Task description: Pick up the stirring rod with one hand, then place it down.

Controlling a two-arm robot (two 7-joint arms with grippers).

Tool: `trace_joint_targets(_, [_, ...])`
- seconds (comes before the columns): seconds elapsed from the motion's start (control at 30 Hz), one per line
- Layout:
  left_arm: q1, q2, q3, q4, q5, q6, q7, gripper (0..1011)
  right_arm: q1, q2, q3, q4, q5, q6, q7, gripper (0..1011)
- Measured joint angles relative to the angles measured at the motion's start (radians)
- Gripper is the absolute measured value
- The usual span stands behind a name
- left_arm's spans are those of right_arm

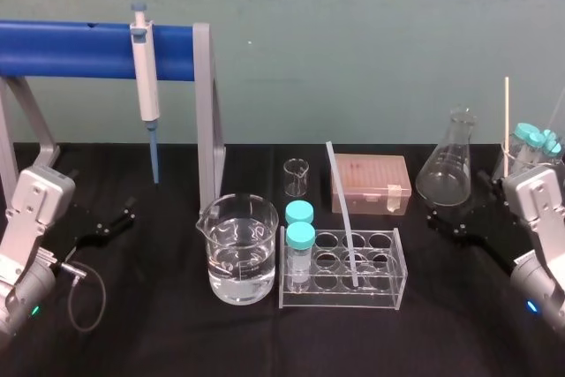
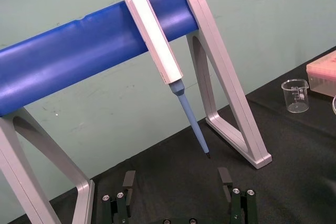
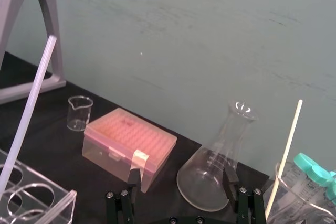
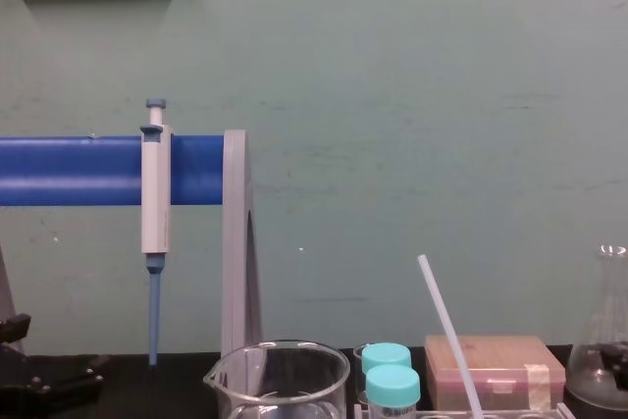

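Note:
The stirring rod (image 1: 342, 214) is a long translucent white rod. It leans in the clear test tube rack (image 1: 386, 293) at the table's middle, with its top tilted to the back left. It also rises past the rack in the chest view as the stirring rod (image 4: 447, 331), and the right wrist view catches the stirring rod (image 3: 29, 111) too. My right gripper (image 1: 455, 222) moves low over the black cloth, right of the rack and in front of the conical flask (image 1: 448, 165). Its fingers (image 3: 230, 179) stand open and hold nothing. My left gripper (image 1: 106, 227) sits open at the far left, with its fingers (image 2: 128, 179) apart.
A beaker of water (image 1: 238, 249) stands left of the rack, which holds two teal-capped tubes (image 1: 300, 249). Behind are a small beaker (image 1: 297, 177) and a pink tip box (image 1: 371, 184). A white-and-blue pipette (image 1: 146, 86) hangs on the blue-bar stand (image 1: 205, 112). At the far right, a beaker (image 1: 521, 161) holds a thin stick and capped tubes.

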Motion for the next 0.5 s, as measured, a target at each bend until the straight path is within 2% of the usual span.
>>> trace_joint_targets(0.13, [0.0,0.0,0.0,0.0,0.0,0.0,0.0,1000,0.001,-0.008,0.032,-0.017,0.05,0.012,0.041,1000])
trace_joint_targets(0.17, [0.0,0.0,0.0,0.0,0.0,0.0,0.0,1000,0.002,-0.014,0.05,-0.028,0.09,0.032,0.066,1000])
trace_joint_targets(0.2, [0.0,0.0,0.0,0.0,0.0,0.0,0.0,1000,0.002,-0.014,0.05,-0.028,0.09,0.032,0.066,1000])
trace_joint_targets(0.23, [0.0,0.0,0.0,0.0,0.0,0.0,0.0,1000,0.005,-0.021,0.069,-0.042,0.134,0.059,0.095,1000])
trace_joint_targets(0.27, [0.0,0.0,0.0,0.0,0.0,0.0,0.0,1000,0.006,-0.023,0.075,-0.047,0.151,0.07,0.106,1000])
trace_joint_targets(0.3, [0.0,0.0,0.0,0.0,0.0,0.0,0.0,1000,0.011,-0.029,0.089,-0.061,0.193,0.103,0.135,1000])
trace_joint_targets(0.37, [0.0,0.0,0.0,0.0,0.0,0.0,0.0,1000,0.021,-0.036,0.105,-0.077,0.245,0.151,0.18,1000])
trace_joint_targets(0.4, [0.0,0.0,0.0,0.0,0.0,0.0,0.0,1000,0.021,-0.036,0.105,-0.077,0.245,0.151,0.18,1000])
trace_joint_targets(0.5, [0.0,0.0,0.0,0.0,0.0,0.0,0.0,1000,0.04,-0.051,0.119,-0.097,0.31,0.22,0.244,1000])
